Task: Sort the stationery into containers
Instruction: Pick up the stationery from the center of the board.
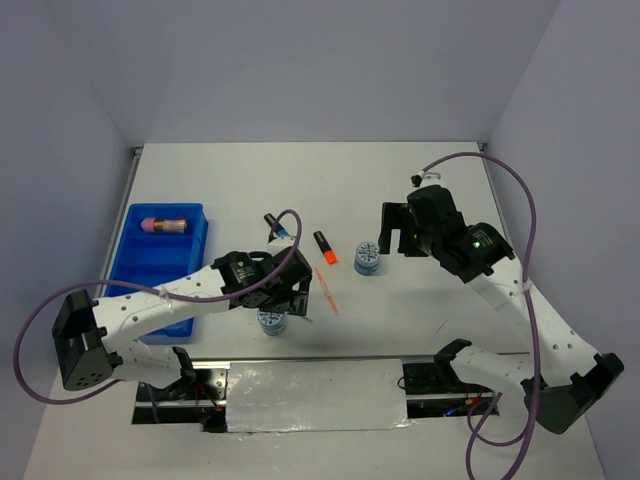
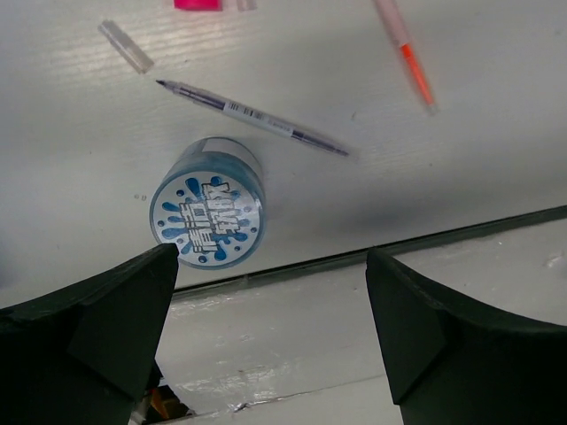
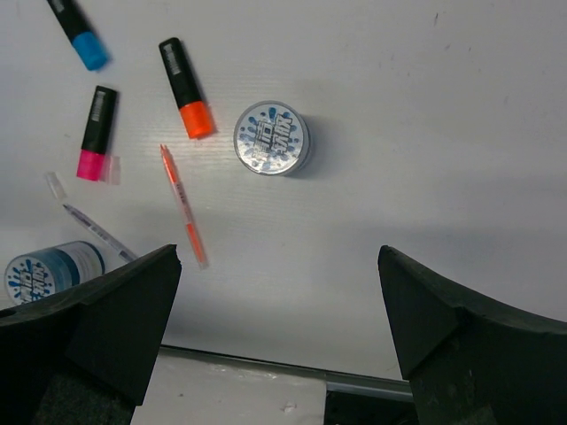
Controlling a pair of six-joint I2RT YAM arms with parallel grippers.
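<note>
My left gripper (image 2: pixel 270 266) hangs jaws wide over the blue-white patterned tub (image 2: pixel 208 217), upright just beside the thin pen (image 2: pixel 257 118); it looks light, rigid and slick, so I'd pinch across its round sides.

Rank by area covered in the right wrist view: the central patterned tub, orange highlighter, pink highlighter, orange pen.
1. patterned tub
2. orange highlighter
3. pink highlighter
4. orange pen: longest, but far the thinnest
</note>
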